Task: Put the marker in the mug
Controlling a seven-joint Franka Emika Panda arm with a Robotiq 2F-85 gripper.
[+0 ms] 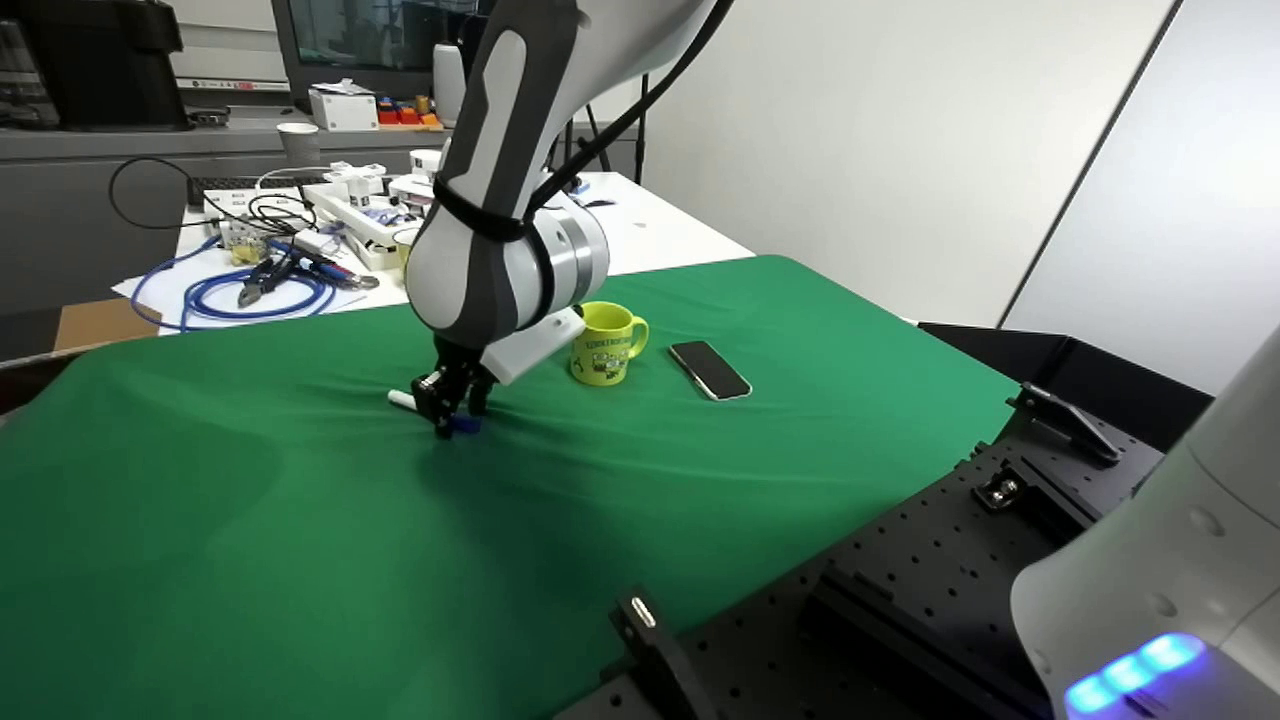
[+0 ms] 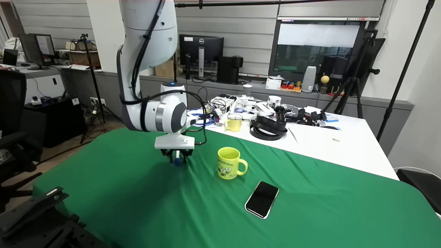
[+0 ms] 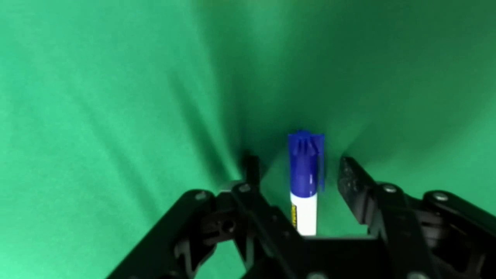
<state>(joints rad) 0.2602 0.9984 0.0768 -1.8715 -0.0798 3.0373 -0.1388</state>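
The marker (image 3: pixel 304 182) is white with a dark blue cap and lies flat on the green cloth. In the wrist view its cap is between the two fingers of my gripper (image 3: pixel 298 159), with a gap on each side; its rear is hidden by the gripper. My gripper is open and low at the cloth. In the exterior views the marker's white end (image 1: pixel 401 399) and blue cap (image 2: pixel 177 161) show around the gripper (image 1: pixel 459 418). The mug (image 2: pixel 227 167) is yellow-green and upright on the cloth beside the gripper; it shows only in the exterior views (image 1: pixel 603 352), handle outward.
A black phone (image 2: pixel 262 199) lies flat on the green cloth (image 2: pixel 327 206) near the mug, also in the exterior views (image 1: pixel 710 370). Behind the cloth, a white table holds cables, a paler yellow cup (image 2: pixel 234 123) and a black coil (image 2: pixel 267 129).
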